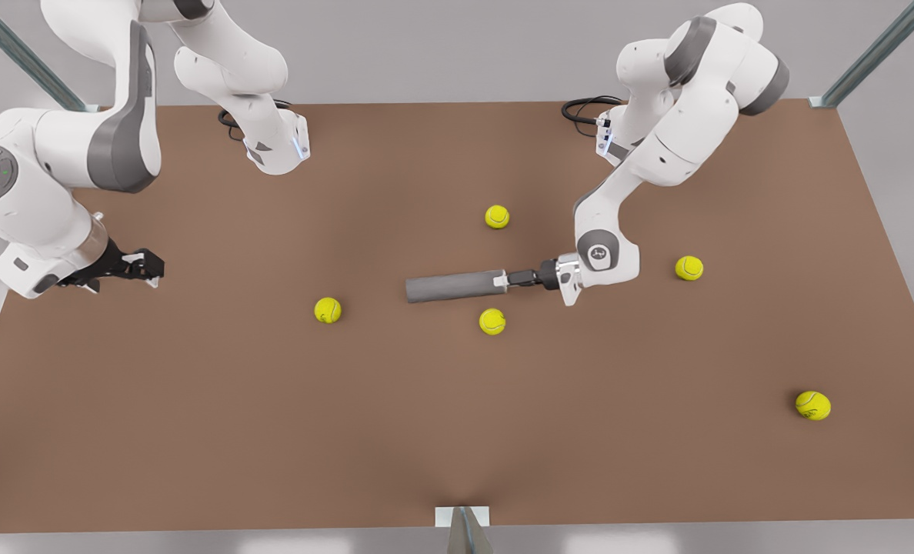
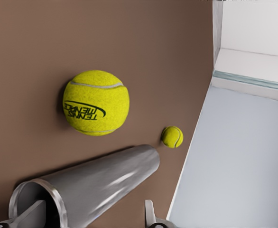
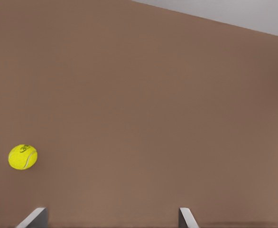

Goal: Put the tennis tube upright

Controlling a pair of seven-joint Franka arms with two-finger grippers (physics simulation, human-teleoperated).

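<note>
The tennis tube (image 1: pixel 453 286) lies flat on the brown table near its middle, a plain grey cylinder. In the left wrist view the tennis tube (image 2: pixel 106 180) shows its silvery rim and open mouth close to the camera. My left gripper (image 1: pixel 512 278) is at that rim end, on the front view's right side of the tube. It is open (image 2: pixel 89 219): one finger is at the tube's mouth, the other stands clear of its wall. My right gripper (image 1: pixel 145 269) waits open (image 3: pixel 110 219) above bare table at the front view's left.
Several yellow-green tennis balls lie around. One ball (image 1: pixel 492 321) (image 2: pixel 96 102) is just in front of the tube, another (image 1: pixel 497 216) behind it, and a third (image 1: pixel 328 310) (image 2: pixel 172 137) off its far end. The ball (image 3: pixel 23 156) lies ahead of my right gripper.
</note>
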